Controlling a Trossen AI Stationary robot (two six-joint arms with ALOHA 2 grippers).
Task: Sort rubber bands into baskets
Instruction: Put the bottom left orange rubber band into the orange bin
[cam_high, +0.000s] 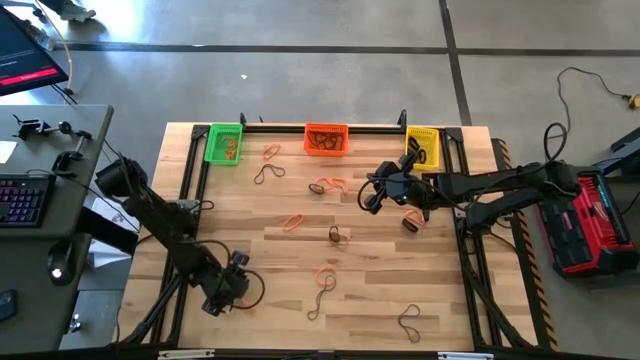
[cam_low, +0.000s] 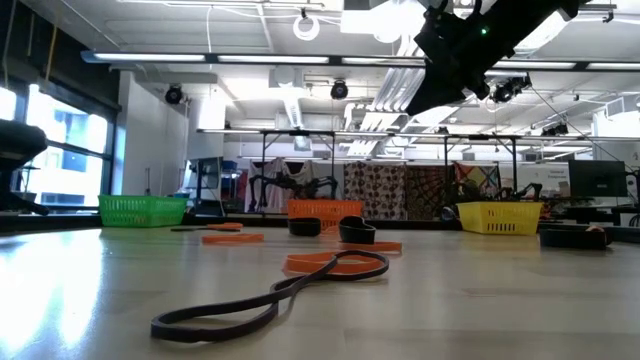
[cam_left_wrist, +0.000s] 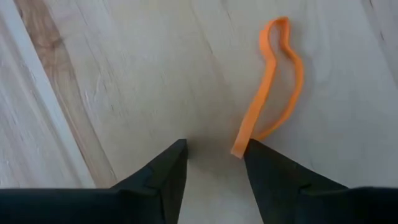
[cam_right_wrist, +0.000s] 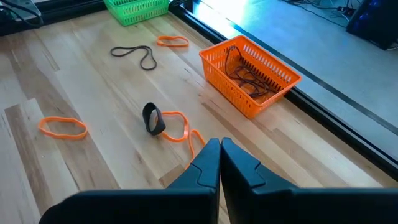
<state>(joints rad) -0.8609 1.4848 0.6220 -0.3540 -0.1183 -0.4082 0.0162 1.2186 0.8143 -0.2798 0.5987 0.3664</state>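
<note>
Three baskets stand along the far edge: green (cam_high: 224, 143), orange (cam_high: 326, 139), yellow (cam_high: 422, 146). Rubber bands lie scattered on the wooden table. My left gripper (cam_high: 228, 290) is open, low over the near left of the table, its fingers (cam_left_wrist: 214, 146) pointing down beside an orange rubber band (cam_left_wrist: 273, 81) that lies flat. My right gripper (cam_high: 368, 198) is shut and empty (cam_right_wrist: 219, 144), raised above the table's middle right (cam_low: 450, 50). Beyond it lie an orange band (cam_right_wrist: 183, 130) and a wide black band (cam_right_wrist: 152, 118). My left gripper: the orange band's near end (cam_left_wrist: 239, 149) lies right at the inner edge of one fingertip (cam_left_wrist: 258, 152). I cannot tell whether it touches. The fingers point down from above, and the band lies flat on the table.
Other bands lie about: black (cam_high: 268, 173), orange (cam_high: 293, 223), black (cam_high: 338, 236), orange (cam_high: 326, 275), black (cam_high: 408, 320). The orange basket (cam_right_wrist: 249, 71) holds dark bands. A black frame rail (cam_high: 190, 170) runs round the table. A long black band (cam_low: 270, 300) lies near the low camera.
</note>
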